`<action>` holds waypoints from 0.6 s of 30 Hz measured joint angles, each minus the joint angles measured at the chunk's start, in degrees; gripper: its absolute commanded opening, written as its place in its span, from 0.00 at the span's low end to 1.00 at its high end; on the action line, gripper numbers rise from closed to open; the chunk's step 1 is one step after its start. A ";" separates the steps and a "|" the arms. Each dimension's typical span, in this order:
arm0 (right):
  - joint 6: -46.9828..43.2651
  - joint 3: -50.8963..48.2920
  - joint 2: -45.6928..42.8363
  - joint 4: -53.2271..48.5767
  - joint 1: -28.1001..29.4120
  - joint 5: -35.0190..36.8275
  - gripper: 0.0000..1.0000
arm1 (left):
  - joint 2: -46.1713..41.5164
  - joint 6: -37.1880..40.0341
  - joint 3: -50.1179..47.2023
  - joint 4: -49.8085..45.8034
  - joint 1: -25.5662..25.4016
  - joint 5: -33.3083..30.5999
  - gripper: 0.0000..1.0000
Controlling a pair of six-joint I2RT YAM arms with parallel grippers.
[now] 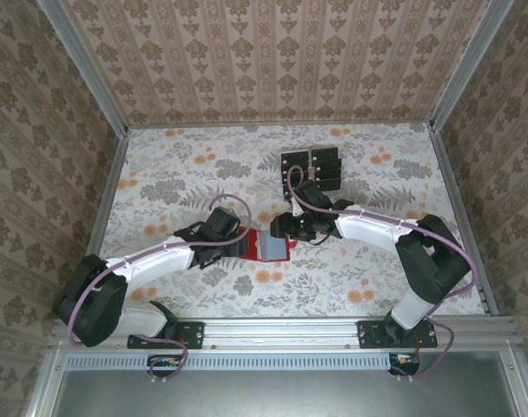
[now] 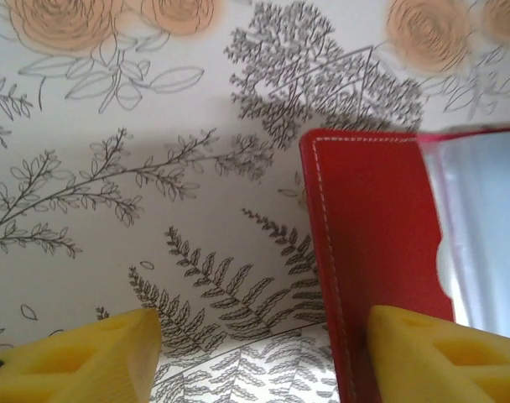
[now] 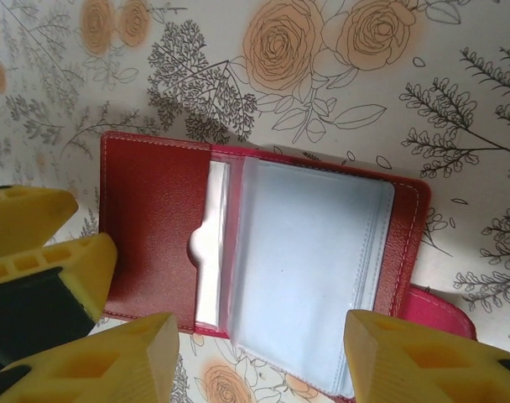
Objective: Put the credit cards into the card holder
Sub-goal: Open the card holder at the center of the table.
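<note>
Two grippers, one card holder and one group of cards, entered as they stand.

1. Card holder (image 3: 154, 227): red, lying open and flat at mid-table. The clear sleeves (image 3: 314, 252) face up and the snap tab (image 3: 444, 311) sticks out midway along the right edge.
2. Credit cards (image 1: 313, 167): dark, grouped on the far side, well apart from the holder. What props them up cannot be made out.
3. Left gripper (image 2: 263, 323): jaws moderately apart, gripping nothing. The holder's left edge lies below the gap. One finger (image 2: 439, 353) sits over the red flap; contact is uncertain.
4. Right gripper (image 3: 259, 323): jaws part open and empty, hovering above the sleeves.

Hazards, as judged:
- No card is in hand, so an arm must reach to the far side to fetch one. The two grippers are just beside each other, and a careless swing could knock them together.
- If the left finger is what pins the flap, lifting it may let the holder fold shut.
- The sleeves look thin and slack. A card corner may catch the mouth and shove the holder along the table (image 1: 168, 174) instead of sliding in.
- The cards are alike and packed close, so two might come up together.

Room:
- The far-left part of the table is bare.
- The near strip between holder and arm bases is free.
- The cards sit near the far wall (image 1: 281, 61), so approaching from above or from the near side looks easiest.
- The side walls are well apart from the work.
</note>
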 measured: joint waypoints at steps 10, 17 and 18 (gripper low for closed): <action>0.02 0.74 4.39 1.46 0.42 -0.48 0.51 | 2.97 -1.49 -0.90 0.42 -0.87 -3.80 0.59; 0.02 1.16 5.75 1.68 1.20 -0.63 0.48 | 4.17 -1.44 -1.44 2.56 -0.87 -5.51 0.58; 0.02 1.29 5.92 1.68 1.29 -0.63 0.48 | 4.28 -1.44 -1.57 2.80 -0.87 -5.64 0.58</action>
